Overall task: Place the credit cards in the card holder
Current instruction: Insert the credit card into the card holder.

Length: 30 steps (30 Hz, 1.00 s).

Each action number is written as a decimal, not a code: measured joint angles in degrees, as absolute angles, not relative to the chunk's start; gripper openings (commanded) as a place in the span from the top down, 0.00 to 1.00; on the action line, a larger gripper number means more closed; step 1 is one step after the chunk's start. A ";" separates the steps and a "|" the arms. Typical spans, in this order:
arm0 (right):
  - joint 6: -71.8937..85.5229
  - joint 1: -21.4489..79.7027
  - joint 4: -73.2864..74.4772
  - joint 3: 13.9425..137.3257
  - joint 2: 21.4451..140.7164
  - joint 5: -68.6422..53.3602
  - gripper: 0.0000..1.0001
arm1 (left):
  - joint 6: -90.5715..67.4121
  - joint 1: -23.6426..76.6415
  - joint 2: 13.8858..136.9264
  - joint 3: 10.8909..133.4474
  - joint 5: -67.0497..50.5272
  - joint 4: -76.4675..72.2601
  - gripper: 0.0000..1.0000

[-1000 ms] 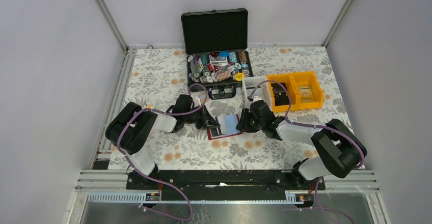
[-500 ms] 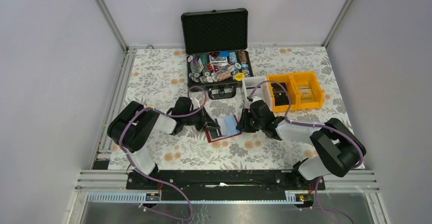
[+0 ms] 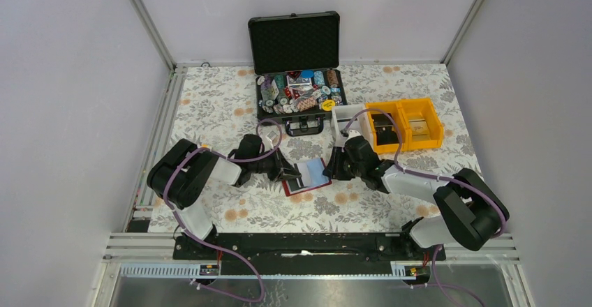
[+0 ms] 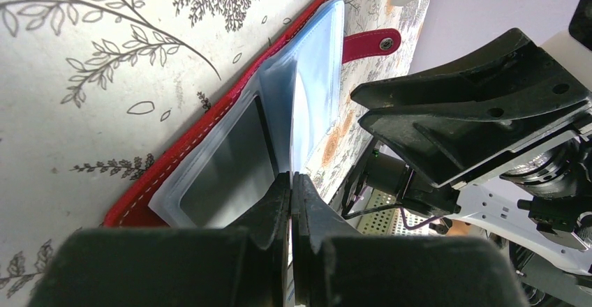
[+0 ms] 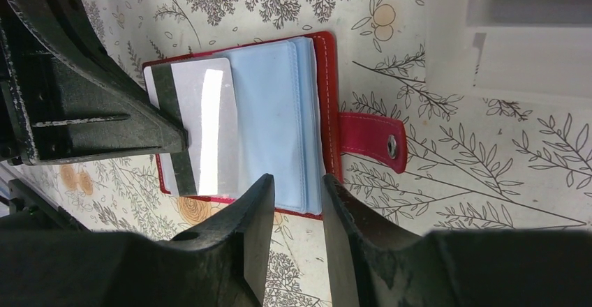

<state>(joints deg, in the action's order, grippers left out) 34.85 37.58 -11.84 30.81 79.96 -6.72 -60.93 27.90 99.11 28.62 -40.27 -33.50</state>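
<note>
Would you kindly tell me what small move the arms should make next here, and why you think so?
Probably close the open right tool on the sleeve edge and slide the grey-white card into the card holder with the left tool. The left tool is shut on the card, which is seemingly not fully tucked in.

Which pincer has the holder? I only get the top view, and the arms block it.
Observer: The left pincer is shut on a grey card, holding it at the holder.
Operator: Right one?
Observer: The right pincer is open, straddling the holder's edge and gripping nothing.
Operator: Card in yet?
Observer: The grey card with a black stripe is held at the holder's left page. I can't tell whether it's fully inside a sleeve.
</note>
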 measured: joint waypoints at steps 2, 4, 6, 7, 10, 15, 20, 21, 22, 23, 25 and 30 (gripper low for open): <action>34.94 37.58 -11.77 30.81 79.96 -6.83 0.62 | -61.01 27.90 99.11 28.51 -40.27 -33.61 1.00; 35.03 37.58 -11.70 30.68 79.96 -7.07 0.62 | -61.10 27.90 99.11 28.47 -40.27 -33.61 1.00; 35.14 37.58 -11.66 30.33 79.99 -7.14 0.63 | -61.10 27.90 99.11 28.47 -40.29 -33.63 1.00; 35.22 37.58 -11.64 30.15 79.99 -7.14 0.63 | -61.10 27.90 99.11 28.47 -40.27 -33.63 1.00; 35.53 37.58 -11.51 29.63 80.27 -7.29 0.63 | -61.10 27.90 99.11 28.47 -40.27 -33.61 1.00; 36.10 37.58 -11.81 29.58 81.78 -8.75 0.66 | -61.08 27.90 99.11 28.47 -40.27 -33.54 1.00; 36.84 37.58 -13.47 29.26 82.48 -10.48 0.68 | -61.04 27.90 99.11 28.47 -40.27 -33.47 1.00; 37.06 37.58 -13.85 29.17 82.61 -10.72 0.69 | -61.06 27.90 99.11 28.47 -40.27 -33.45 1.00; 37.43 37.58 -14.24 29.06 82.81 -11.18 0.70 | -61.04 27.90 99.11 28.47 -40.27 -33.39 1.00; 37.58 37.58 -14.48 29.04 83.02 -11.40 0.72 | -61.04 27.90 99.11 28.47 -40.27 -33.30 1.00; 38.02 37.56 -15.05 29.04 83.57 -11.70 0.79 | -61.04 27.90 99.09 28.47 -40.25 -33.08 1.00; 39.55 37.56 -15.33 29.06 84.58 -11.03 1.00 | -60.99 27.79 99.04 28.47 -40.25 -33.06 1.00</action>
